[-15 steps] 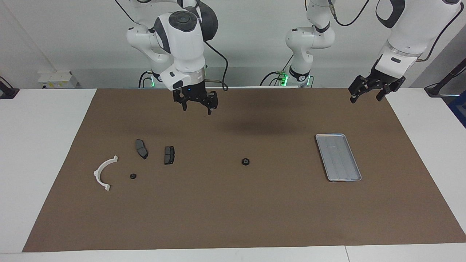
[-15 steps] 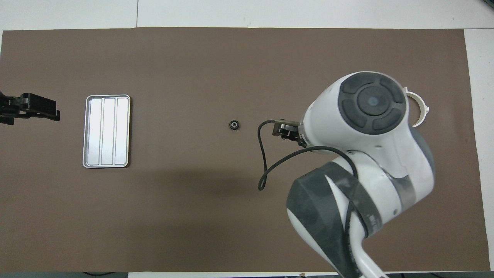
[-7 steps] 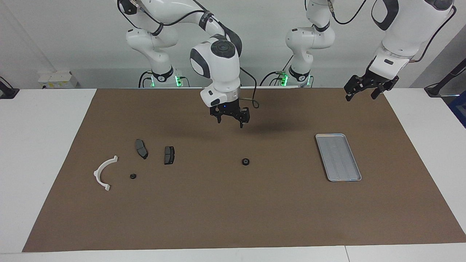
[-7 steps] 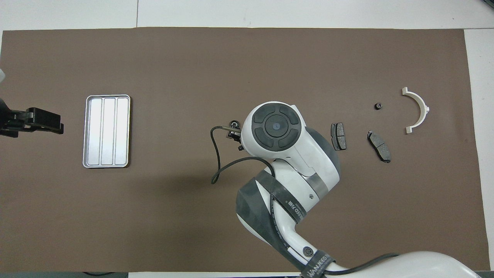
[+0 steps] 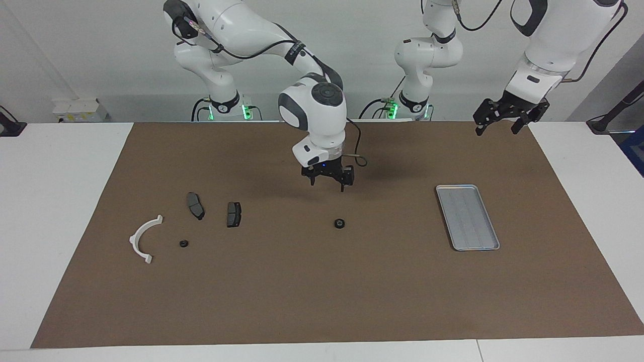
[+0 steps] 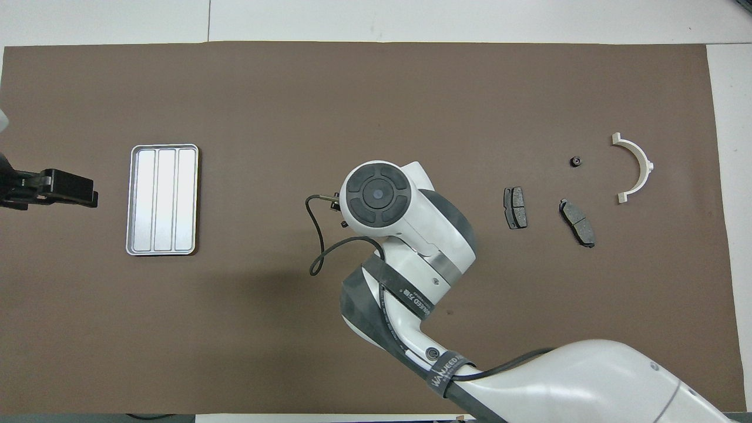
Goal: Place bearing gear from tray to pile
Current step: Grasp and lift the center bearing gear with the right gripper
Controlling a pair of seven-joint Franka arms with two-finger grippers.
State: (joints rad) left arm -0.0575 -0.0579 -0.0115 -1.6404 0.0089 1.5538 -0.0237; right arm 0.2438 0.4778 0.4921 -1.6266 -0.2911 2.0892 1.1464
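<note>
Right pincer (image 5: 328, 180) hung in the air over the middle of the brown mat (image 5: 322, 281), fingers spread and pointing down, nothing between them. Hovered above a spot slightly nearer the robots than the bearing gear (image 5: 339, 223), clear of it, not touching. From overhead, covered almost wholly by its own white wrist, the gear hidden too.

Bearing gear: small, dark, ring-shaped, lay flat on the mat near the centre of the counter (image 5: 60, 201), well apart from the tray (image 5: 467, 216) and from the pile. Sat between the two, closer to neither by much.

Tray: silver-grey, ridged lengthwise, flat on the mat toward the left arm's end, bare of parts (three bright lanes plain in the overhead view (image 6: 161, 200)).

Pile, toward the right arm's end: two dark brake-pad pieces (image 5: 196, 205) (image 5: 234, 214) side by side but apart, a white curved arc (image 5: 144, 239) farther from the robots and nearer the mat's edge, and a second small dark gear (image 5: 184, 244) between arc and pads, touching none of them. Same group seen overhead at (image 6: 515, 207), (image 6: 577, 222), (image 6: 634, 167) and (image 6: 576, 161).

Left pincer (image 5: 507, 116) waited aloft above the mat's left side, about midway along it, fingers apart, carrying nothing.
</note>
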